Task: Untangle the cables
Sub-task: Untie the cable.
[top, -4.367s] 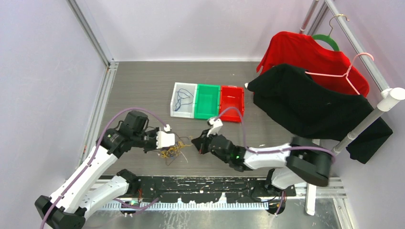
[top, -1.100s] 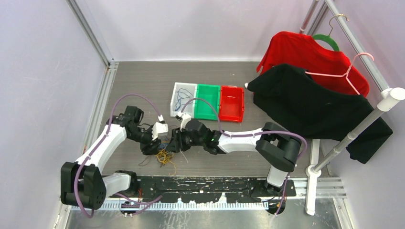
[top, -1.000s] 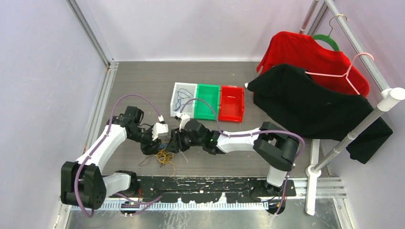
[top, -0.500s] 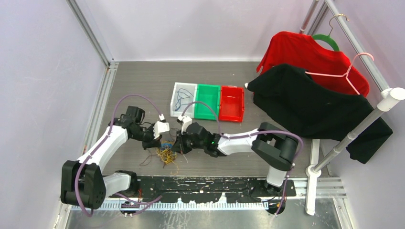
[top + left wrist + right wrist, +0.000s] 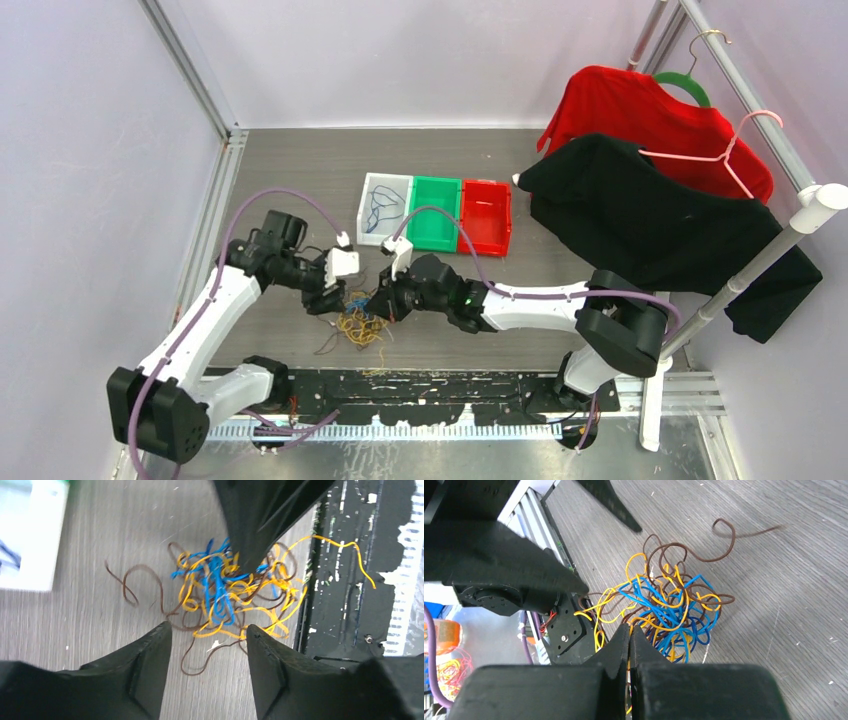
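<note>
The cables (image 5: 360,325) are one loose tangle of blue, yellow and brown strands on the grey table, between the two grippers. My right gripper (image 5: 380,306) comes in from the right and is shut at the tangle's edge. In the right wrist view its jaws (image 5: 629,627) are pressed together with a yellow strand pinched between them, and the tangle (image 5: 671,607) lies just beyond. My left gripper (image 5: 335,298) hovers at the tangle's left, open. The left wrist view shows its fingertips (image 5: 207,626) apart over bare table, just short of the cables (image 5: 227,592).
A white bin (image 5: 383,208) holding a blue cable, a green bin (image 5: 433,212) and a red bin (image 5: 486,216) stand in a row behind the tangle. A black shirt (image 5: 640,215) and a red shirt (image 5: 650,110) hang at right. The black base plate (image 5: 430,385) borders the near edge.
My right gripper has shut on strands of the tangle and its arm has swung to the left. The left gripper was shut and has now opened. The tangle shifted slightly right.
</note>
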Available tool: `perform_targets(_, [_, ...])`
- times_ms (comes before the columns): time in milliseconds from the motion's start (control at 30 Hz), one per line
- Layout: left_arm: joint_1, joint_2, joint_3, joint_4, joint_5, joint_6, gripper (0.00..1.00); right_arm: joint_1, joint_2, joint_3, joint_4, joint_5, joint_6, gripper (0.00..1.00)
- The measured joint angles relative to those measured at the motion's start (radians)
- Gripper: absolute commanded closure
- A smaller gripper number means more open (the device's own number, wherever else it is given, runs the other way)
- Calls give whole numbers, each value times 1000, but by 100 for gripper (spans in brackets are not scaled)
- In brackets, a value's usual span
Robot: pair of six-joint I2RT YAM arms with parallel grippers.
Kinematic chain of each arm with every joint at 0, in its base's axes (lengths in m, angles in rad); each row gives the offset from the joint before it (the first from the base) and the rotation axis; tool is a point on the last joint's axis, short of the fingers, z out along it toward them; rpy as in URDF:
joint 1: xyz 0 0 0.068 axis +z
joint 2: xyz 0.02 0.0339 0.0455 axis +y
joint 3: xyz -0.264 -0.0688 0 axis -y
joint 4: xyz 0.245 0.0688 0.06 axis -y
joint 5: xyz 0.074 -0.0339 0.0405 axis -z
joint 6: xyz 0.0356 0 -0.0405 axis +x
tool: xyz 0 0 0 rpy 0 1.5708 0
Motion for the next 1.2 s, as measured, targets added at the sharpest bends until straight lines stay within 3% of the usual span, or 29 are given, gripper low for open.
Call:
perform_targets(200, [-120, -59, -51, 11, -16, 9, 41, 0, 0, 19, 2, -50, -5, 99])
perform_targets(300, [-132, -40, -56, 20, -37, 19, 47, 0, 0, 35, 8, -79, -5, 99])
perform_targets(400, [-135, -13, -56, 59, -54, 21, 61, 0, 7, 51, 14, -109, -4, 99])
perform_targets(567, [-135, 5, -56, 87, -71, 28, 99, 0, 11, 55, 19, -137, -2, 95])
perform_targets(767, [-136, -3, -56, 79, -80, 27, 100, 0, 11, 53, 19, -128, 8, 90])
perform_targets(1033, [-136, -88, -56, 58, -84, 2, 100, -2, 8, 2, 11, -51, 27, 70])
perform_targets(1133, [-136, -97, -56, 51, -84, -16, 100, -2, 7, -8, -2, -31, 27, 71])
perform_targets(1200, [-137, -97, -56, 50, -85, -33, 100, -2, 3, -10, -5, -19, 27, 79])
